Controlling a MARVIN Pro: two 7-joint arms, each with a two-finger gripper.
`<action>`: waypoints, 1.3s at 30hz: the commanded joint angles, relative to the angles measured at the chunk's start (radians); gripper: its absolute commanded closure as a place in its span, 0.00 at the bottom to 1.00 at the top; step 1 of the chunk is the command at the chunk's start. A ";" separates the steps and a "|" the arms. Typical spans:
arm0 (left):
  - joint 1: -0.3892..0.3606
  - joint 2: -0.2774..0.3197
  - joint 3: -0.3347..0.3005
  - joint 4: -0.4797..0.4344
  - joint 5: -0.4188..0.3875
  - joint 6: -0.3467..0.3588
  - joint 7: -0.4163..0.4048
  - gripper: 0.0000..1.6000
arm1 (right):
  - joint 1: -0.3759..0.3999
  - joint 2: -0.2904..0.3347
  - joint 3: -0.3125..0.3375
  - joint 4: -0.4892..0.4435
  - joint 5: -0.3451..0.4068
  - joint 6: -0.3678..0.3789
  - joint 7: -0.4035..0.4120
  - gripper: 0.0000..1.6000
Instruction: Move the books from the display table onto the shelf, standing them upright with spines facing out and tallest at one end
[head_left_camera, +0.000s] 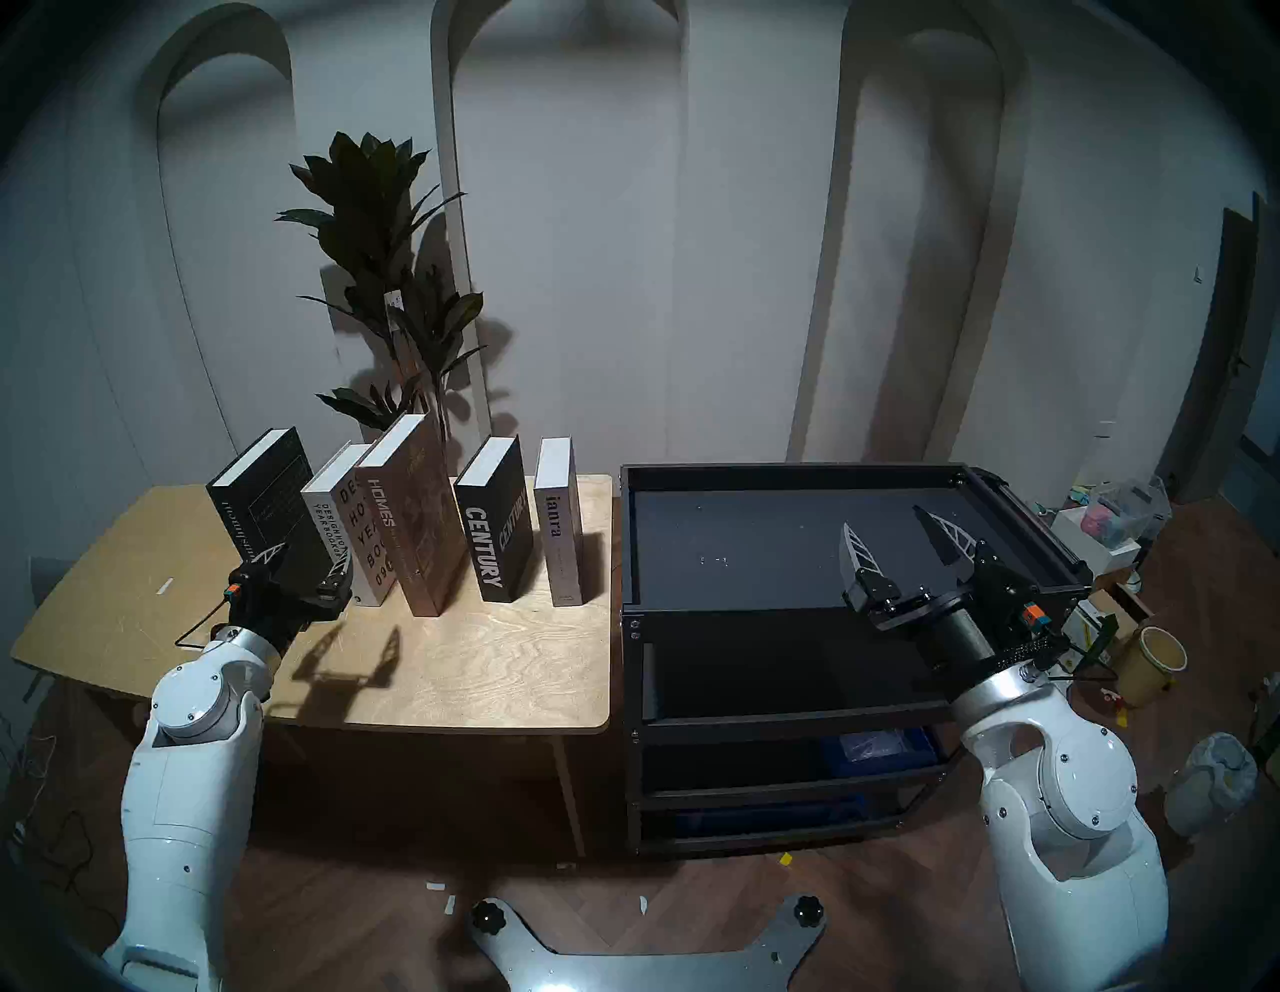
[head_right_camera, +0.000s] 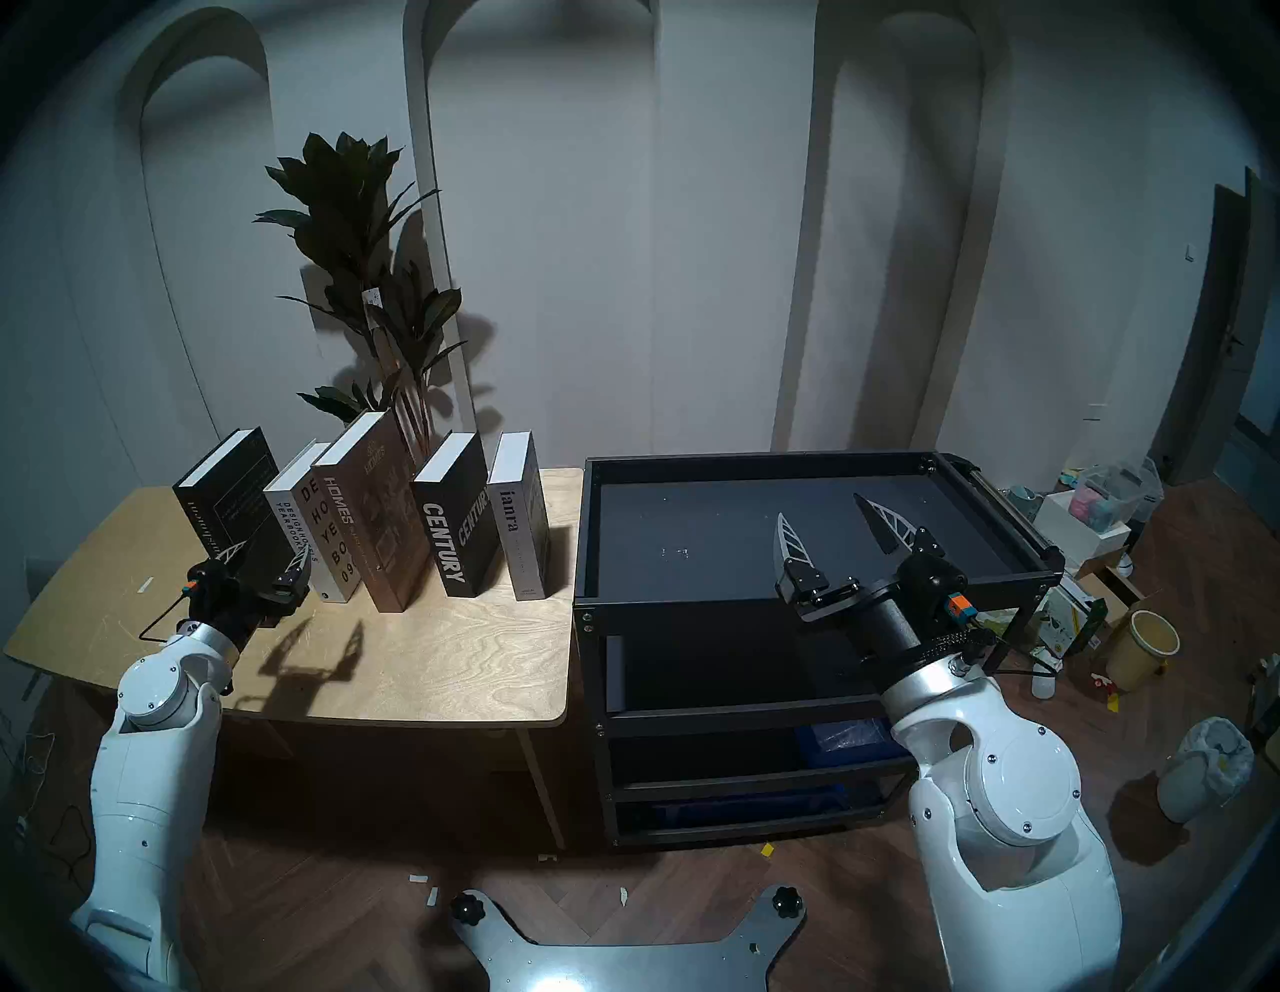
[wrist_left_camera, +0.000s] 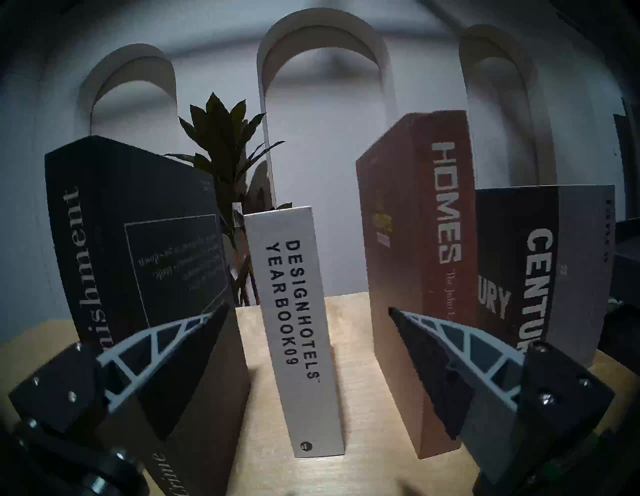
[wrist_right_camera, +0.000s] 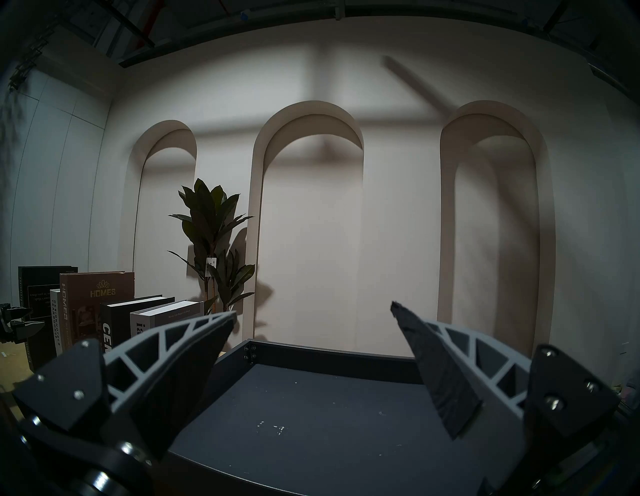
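Five books stand upright in a row on the plywood display table (head_left_camera: 485, 665): black "Crime and Punishment" (head_left_camera: 263, 492), white "Design Hotels Yearbook" (head_left_camera: 332, 512), tall brown "HOMES" (head_left_camera: 415, 512), black "CENTURY" (head_left_camera: 492, 533), pale grey "ianra" (head_left_camera: 557, 526). My left gripper (head_left_camera: 309, 558) is open and empty, low in front of the black and white books. In the left wrist view (wrist_left_camera: 308, 306) the white book (wrist_left_camera: 298, 311) stands between and beyond the fingers. My right gripper (head_left_camera: 885, 519) is open and empty above the black shelf's tray top (head_left_camera: 783, 472), which holds no books.
A tall potted plant (head_left_camera: 388, 277) stands behind the table. The shelf's lower tiers hold blue bins (head_left_camera: 873, 748). A yellow bucket (head_left_camera: 1153, 661), boxes and bags crowd the floor to the right of the shelf. A narrow gap separates table and shelf.
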 joint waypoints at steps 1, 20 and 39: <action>-0.088 0.026 0.008 0.034 -0.001 -0.030 -0.015 0.00 | 0.001 0.001 -0.001 -0.020 -0.001 -0.002 0.002 0.00; -0.266 0.066 0.081 0.250 0.000 -0.058 -0.032 0.00 | 0.002 0.001 -0.001 -0.019 -0.001 -0.003 0.002 0.00; -0.437 0.080 0.151 0.454 0.001 -0.108 -0.078 0.00 | 0.002 0.000 -0.001 -0.019 -0.001 -0.003 0.002 0.00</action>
